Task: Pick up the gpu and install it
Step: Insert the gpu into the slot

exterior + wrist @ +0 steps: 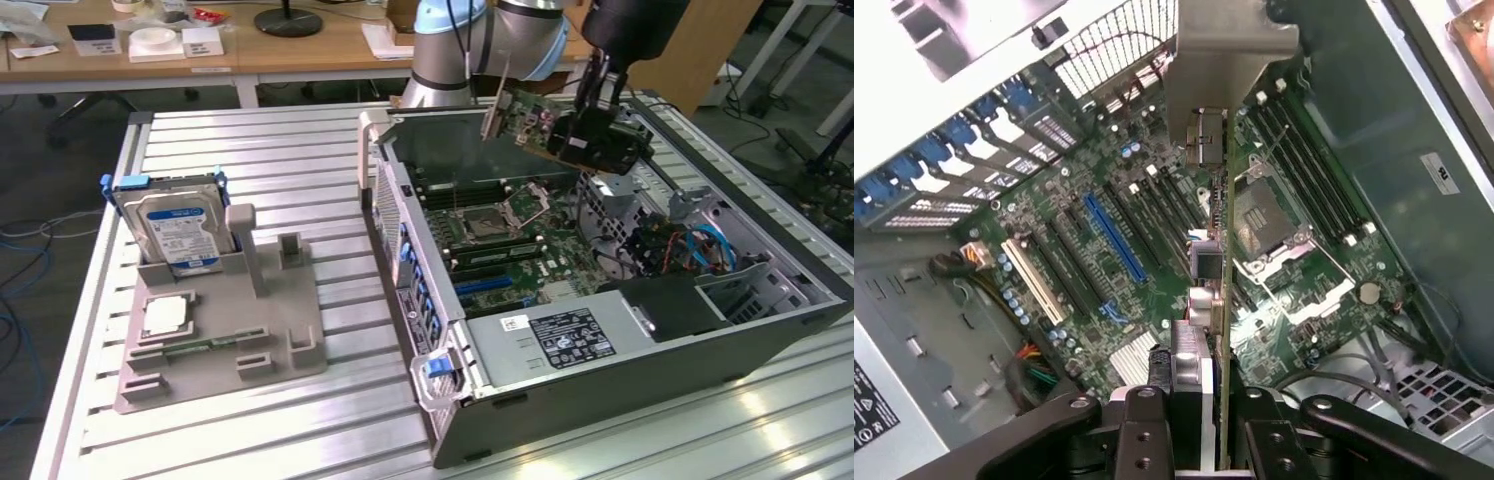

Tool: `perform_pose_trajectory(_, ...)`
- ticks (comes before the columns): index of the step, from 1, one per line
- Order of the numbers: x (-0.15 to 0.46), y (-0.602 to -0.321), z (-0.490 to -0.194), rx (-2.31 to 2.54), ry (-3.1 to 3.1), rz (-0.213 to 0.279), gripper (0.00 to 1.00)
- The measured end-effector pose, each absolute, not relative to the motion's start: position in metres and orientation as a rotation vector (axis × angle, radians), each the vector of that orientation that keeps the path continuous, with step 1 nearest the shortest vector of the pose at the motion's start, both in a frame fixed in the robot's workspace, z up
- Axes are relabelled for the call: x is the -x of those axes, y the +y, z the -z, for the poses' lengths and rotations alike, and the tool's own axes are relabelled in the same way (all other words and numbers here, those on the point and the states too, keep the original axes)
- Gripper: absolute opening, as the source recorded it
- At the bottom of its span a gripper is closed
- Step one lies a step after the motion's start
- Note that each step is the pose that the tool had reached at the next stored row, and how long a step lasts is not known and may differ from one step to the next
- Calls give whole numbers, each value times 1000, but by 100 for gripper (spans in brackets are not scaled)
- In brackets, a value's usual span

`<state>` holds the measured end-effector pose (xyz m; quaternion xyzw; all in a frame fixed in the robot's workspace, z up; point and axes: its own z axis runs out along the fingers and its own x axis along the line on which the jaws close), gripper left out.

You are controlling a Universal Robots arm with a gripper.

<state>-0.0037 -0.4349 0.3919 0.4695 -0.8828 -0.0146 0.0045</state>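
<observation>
Hanging over the open computer case (601,385), the gpu (550,122) clamped between the fingers (1140,436), bracket end outward.

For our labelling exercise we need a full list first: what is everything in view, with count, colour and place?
computer case: one, grey, open on the slatted table
motherboard: one, green, inside the case
gpu: one, green and black with pale bracket, above the case
holder: one, grey, on the table, exterior view's left of the case
hard drive: one, silver with blue-white label, upright in the holder
desk: one, wooden, behind the table
arm: one, pale blue and grey, behind the case
gripper: one, black, shut on the gpu
</observation>
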Motion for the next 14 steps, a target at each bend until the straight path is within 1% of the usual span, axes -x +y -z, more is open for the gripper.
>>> perform_pose_trajectory(5, 4, -435, -389, -1534, -2742, 37, 28)
perform_pose_trajectory(14, 4, -437, -384, -1710, -2634, 38, 28)
